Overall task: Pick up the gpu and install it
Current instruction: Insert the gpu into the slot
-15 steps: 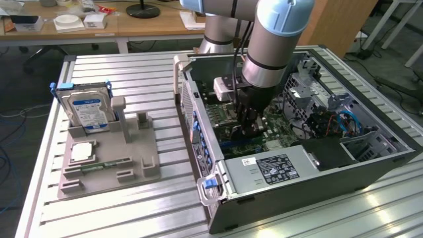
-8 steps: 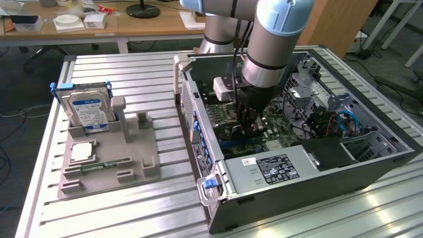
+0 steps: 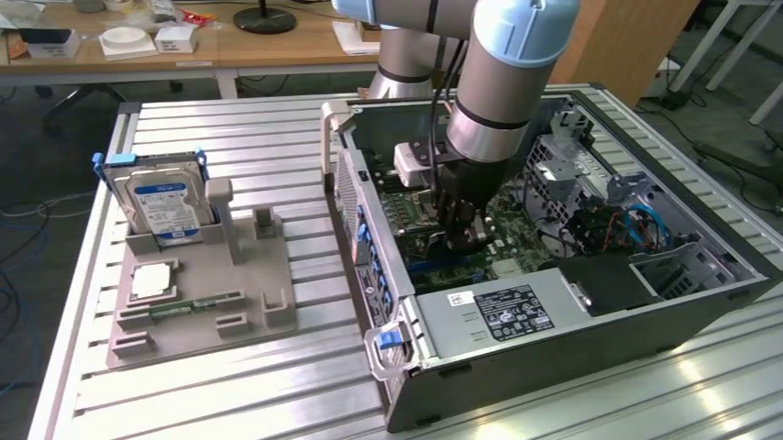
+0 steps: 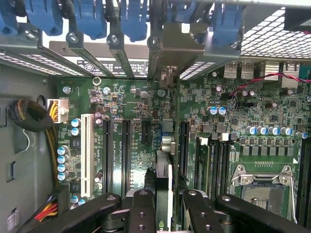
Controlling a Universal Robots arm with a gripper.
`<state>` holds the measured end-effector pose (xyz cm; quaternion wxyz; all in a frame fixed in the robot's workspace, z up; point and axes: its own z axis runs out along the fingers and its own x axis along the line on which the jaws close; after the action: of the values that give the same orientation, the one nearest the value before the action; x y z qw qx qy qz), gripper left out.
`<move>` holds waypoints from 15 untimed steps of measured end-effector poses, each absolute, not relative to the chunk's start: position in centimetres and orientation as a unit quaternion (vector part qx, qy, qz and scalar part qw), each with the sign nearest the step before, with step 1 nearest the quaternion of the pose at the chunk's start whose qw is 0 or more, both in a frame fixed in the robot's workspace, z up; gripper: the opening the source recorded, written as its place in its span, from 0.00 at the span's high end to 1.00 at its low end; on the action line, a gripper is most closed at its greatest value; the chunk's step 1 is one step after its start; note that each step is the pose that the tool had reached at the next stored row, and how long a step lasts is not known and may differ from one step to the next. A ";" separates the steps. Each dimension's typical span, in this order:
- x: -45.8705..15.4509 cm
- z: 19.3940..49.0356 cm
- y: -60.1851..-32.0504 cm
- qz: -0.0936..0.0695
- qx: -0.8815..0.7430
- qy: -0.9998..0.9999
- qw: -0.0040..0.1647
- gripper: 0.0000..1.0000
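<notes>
My gripper (image 3: 463,236) reaches down inside the open computer case (image 3: 490,321), just above the green motherboard (image 4: 141,102). In the wrist view the gpu (image 4: 164,170) appears edge-on as a thin upright card between the black fingers (image 4: 142,206), and the gripper (image 4: 165,201) is shut on it. The card stands in line with the black expansion slots (image 4: 125,155), its far end reaching toward a metal bracket (image 4: 175,46) at the case's rear slot openings. Whether its lower edge sits in a slot is hidden.
On the exterior view's left a grey fixture (image 3: 202,293) holds a silver blue-labelled hard drive (image 3: 165,206), a narrow green memory stick (image 3: 196,302) and a small square chip (image 3: 153,280). Blue latches (image 4: 90,19), a white slot (image 4: 87,155), a cable bundle (image 4: 29,116) and the processor socket (image 4: 265,187) surround the card.
</notes>
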<state>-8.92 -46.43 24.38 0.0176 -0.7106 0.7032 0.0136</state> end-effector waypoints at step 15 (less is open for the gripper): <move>-8.9 24.4 -46.5 0.014 -0.707 0.707 0.018 0.74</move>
<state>-8.92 -46.52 24.38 0.0176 -0.7071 0.7068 0.0136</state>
